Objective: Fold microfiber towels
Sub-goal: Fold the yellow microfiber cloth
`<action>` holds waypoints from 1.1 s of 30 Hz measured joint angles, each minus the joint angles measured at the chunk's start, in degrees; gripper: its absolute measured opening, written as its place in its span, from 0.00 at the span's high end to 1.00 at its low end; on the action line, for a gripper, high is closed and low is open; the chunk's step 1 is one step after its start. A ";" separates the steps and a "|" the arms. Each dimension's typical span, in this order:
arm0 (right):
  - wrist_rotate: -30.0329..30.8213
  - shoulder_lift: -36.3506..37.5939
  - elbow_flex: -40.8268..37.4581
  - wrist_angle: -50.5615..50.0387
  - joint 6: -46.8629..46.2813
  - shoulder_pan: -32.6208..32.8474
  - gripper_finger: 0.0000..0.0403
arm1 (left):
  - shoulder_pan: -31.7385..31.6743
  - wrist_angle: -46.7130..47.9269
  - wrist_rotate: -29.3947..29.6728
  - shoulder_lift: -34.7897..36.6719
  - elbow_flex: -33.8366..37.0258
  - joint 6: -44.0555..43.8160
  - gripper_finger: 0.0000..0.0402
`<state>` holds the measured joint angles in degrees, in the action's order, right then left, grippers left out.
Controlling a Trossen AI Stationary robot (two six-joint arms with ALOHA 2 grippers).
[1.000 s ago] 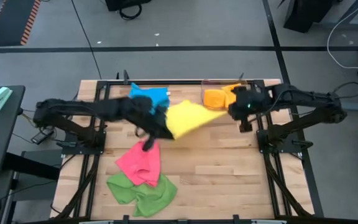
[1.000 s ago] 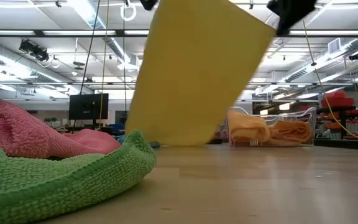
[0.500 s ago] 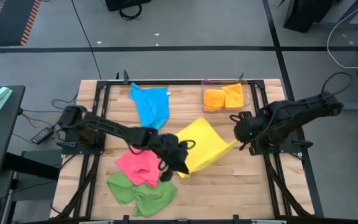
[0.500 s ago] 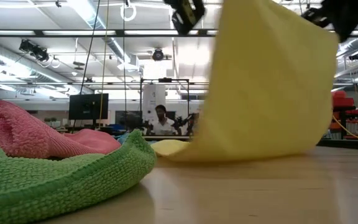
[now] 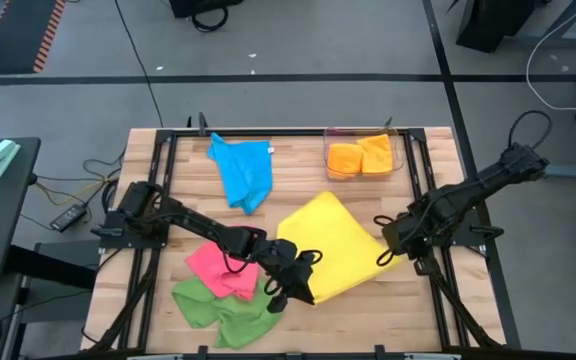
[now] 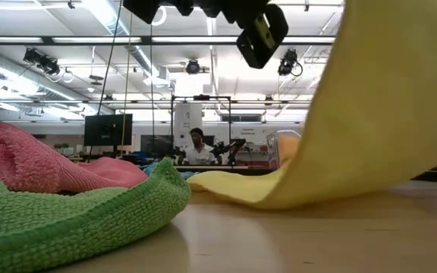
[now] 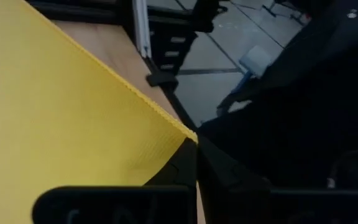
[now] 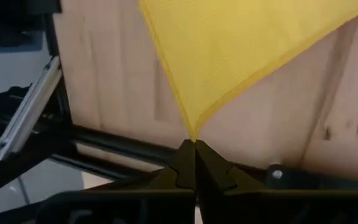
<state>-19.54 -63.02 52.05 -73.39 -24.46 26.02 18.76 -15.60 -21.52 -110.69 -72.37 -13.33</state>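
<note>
Yellow towel [image 5: 326, 245] was stretched between my two grippers over the middle of the wooden table [image 5: 388, 310]. From above, I saw the left gripper [image 5: 293, 289] low near the front of the table, pinched shut on one corner of that towel, just beside the pink towel [image 5: 221, 269]. The right gripper [image 5: 390, 241] sat toward the right edge of the table, clamped shut on a neighbouring corner. Between them the cloth lay spread as a diamond shape.

In the left wrist view, the yellow fabric [image 7: 61, 118] ran up to a corner caught between the dark fingers [image 7: 185, 165]. In the right wrist view, the yellow corner [image 8: 229, 50] tapered down to a point held tight where the two fingers [image 8: 194, 162] met, with the table's boards behind it.

From table height, the far edge of the yellow towel [image 6: 355, 129] trailed on the wood while its right side rose steeply out of the top of the picture. A dark part of an arm [image 6: 260, 34] hung overhead. A person [image 6: 197, 149] sat in the room behind.

The pink towel lay crumpled at the front left, touching the green towel [image 5: 226, 310] heaped at the front edge. A blue towel [image 5: 243, 170] lay at the back left. Orange towels [image 5: 360, 157] sat folded in a clear plastic bin [image 5: 328, 135] at the back right.
</note>
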 joint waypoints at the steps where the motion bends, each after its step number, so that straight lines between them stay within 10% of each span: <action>1: 0.09 0.00 0.27 0.12 0.95 -0.18 0.99 | 0.00 0.01 -0.85 0.00 0.01 -0.01 0.98; 11: 19.00 -1.81 1.01 10.19 18.60 -8.95 0.99 | -2.81 18.96 -4.25 5.34 0.01 -0.24 0.94; 33: 37.15 -21.40 -2.12 34.49 36.36 -26.34 0.99 | -7.13 50.98 19.89 5.46 0.06 2.05 0.97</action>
<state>17.61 -84.42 49.93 -38.89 11.90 -0.32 11.64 35.38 -1.63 -105.23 -72.31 -11.28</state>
